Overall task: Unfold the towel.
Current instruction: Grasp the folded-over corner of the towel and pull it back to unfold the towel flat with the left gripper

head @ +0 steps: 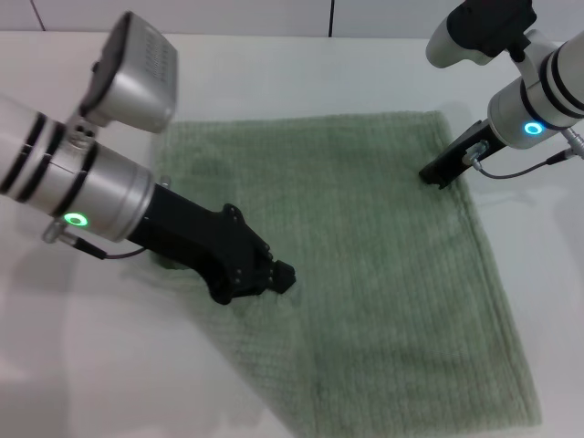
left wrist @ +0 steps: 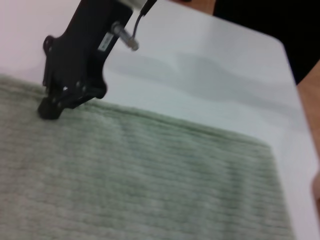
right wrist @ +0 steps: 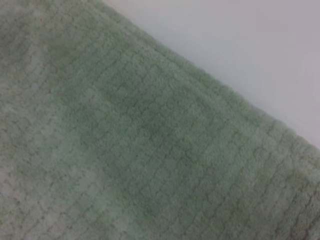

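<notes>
The sage-green towel [head: 383,274] lies mostly spread on the white table, a wide ribbed sheet running from the far middle to the near right. My left gripper [head: 278,274] holds up the towel's left part, close to its slanting left border. My right gripper [head: 433,173] rests at the towel's far right edge, near the far right corner. The left wrist view looks across the towel [left wrist: 150,175] at that right gripper [left wrist: 50,107], which touches the hem. Only the towel [right wrist: 150,140] and a strip of table fill the right wrist view.
The white table [head: 274,73] surrounds the towel, with bare surface to the left, far side and right. The table's edge [left wrist: 290,55] shows in the left wrist view, dark floor beyond it.
</notes>
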`<act>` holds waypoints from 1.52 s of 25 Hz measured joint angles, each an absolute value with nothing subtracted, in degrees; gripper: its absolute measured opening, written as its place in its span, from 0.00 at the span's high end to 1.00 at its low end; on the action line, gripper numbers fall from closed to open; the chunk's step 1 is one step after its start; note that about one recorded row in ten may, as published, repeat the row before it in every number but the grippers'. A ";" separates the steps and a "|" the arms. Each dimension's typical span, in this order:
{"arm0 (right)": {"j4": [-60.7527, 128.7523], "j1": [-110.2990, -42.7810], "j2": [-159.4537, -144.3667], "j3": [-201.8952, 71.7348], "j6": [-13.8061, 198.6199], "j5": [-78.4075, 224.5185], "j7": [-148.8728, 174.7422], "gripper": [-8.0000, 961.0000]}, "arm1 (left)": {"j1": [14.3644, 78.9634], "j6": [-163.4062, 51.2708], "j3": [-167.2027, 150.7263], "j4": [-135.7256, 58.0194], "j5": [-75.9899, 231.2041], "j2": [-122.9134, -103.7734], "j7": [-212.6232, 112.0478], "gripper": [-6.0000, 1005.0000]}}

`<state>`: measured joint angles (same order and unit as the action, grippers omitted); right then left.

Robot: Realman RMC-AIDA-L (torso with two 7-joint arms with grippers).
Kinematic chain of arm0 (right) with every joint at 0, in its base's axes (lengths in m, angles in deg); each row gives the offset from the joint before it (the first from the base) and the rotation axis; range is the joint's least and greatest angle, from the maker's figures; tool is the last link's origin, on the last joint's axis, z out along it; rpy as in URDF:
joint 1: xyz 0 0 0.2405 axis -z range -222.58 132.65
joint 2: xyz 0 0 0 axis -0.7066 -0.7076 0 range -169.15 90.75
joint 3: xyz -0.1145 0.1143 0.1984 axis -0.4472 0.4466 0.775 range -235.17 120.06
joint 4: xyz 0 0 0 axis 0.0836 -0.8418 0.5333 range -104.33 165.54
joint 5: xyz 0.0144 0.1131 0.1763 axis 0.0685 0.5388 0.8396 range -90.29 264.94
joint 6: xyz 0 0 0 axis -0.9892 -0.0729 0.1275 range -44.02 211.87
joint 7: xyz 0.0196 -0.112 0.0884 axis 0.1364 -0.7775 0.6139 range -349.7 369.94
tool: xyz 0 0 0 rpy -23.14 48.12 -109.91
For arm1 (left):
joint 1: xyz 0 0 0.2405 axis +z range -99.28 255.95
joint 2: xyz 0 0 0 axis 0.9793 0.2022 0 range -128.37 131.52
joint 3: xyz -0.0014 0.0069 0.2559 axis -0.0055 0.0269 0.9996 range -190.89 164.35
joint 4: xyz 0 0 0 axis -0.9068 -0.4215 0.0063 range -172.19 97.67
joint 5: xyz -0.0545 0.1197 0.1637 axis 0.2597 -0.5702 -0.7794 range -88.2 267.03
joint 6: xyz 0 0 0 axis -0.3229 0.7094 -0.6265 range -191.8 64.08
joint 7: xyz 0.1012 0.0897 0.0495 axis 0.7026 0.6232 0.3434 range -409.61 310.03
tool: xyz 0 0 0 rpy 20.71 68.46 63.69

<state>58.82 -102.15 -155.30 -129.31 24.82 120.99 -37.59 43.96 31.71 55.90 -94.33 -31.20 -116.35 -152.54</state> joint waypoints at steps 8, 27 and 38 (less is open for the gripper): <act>58.82 -102.26 -155.38 -129.43 24.69 120.99 -37.46 0.91 | 43.66 41.57 50.24 -96.51 -31.35 -116.25 -153.21 0.97; 58.82 -102.26 -155.59 -129.53 24.83 120.99 -37.52 0.91 | 43.42 48.01 48.25 -98.07 -39.23 -114.98 -158.31 0.97; 58.75 -102.35 -155.67 -129.53 24.93 120.99 -37.57 0.91 | 44.44 51.31 48.09 -100.69 -39.19 -115.31 -159.95 0.95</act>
